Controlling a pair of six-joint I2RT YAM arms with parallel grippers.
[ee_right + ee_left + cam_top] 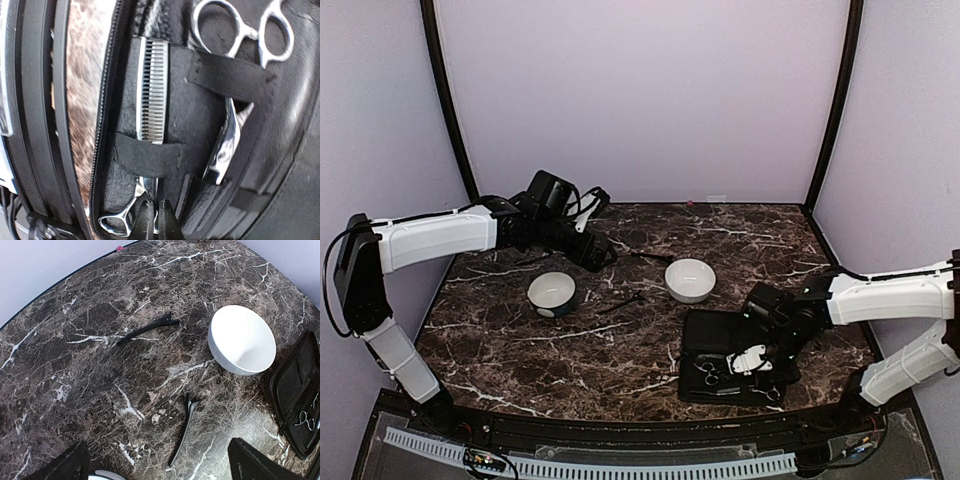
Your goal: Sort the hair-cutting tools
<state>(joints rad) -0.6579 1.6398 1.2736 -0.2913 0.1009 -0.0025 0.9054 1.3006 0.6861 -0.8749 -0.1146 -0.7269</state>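
Note:
An open black case [720, 345] holds two silvery scissors under elastic straps. In the right wrist view, thinning scissors [152, 90] with a toothed blade lie on the left and plain scissors [235, 35] on the right. My right gripper [154, 217] is down in the case, its jaws pinched on the handle shank of the thinning scissors, next to its ring [116, 222]. Two thin black clips lie on the table, one [147, 329] far from the gripper and one [184, 427] near it. My left gripper [160, 471] hangs open and empty above the near clip.
Two white bowls stand on the dark marble table [620, 350]: one at left centre [552, 293], one at centre right [690, 280]. The case lies at the front right. The left arm [430, 238] reaches across the back left.

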